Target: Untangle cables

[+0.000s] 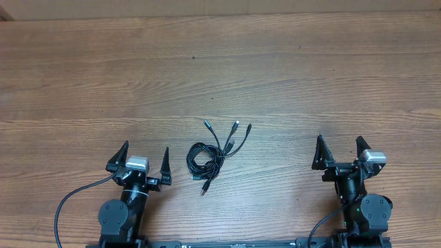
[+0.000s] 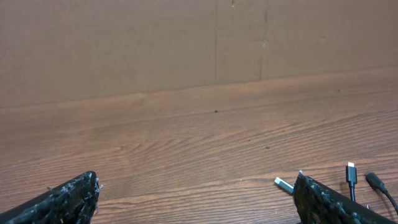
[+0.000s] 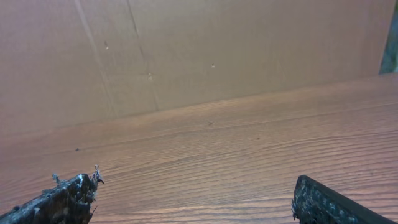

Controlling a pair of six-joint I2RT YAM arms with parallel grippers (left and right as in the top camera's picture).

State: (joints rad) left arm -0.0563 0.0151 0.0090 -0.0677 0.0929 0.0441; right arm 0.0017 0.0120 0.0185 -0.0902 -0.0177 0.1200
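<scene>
The cables [image 1: 210, 153] lie in a tangled black bundle at the middle of the wooden table, a coil at the left and several plug ends fanning up and to the right. My left gripper [image 1: 145, 156] stands open just left of the bundle, nothing between its fingers. My right gripper [image 1: 340, 147] is open too, well off to the right and apart from the cables. In the left wrist view, a silvery plug tip [image 2: 284, 185] and two dark plugs [image 2: 351, 173] show beside the right finger [image 2: 323, 202]. The right wrist view shows only bare wood between its fingers [image 3: 62, 202].
The wooden table [image 1: 220, 69] stretches far behind the bundle. A brown cardboard wall [image 2: 199, 43] stands along the table's far edge. Thick black wires run from each arm's base near the front edge.
</scene>
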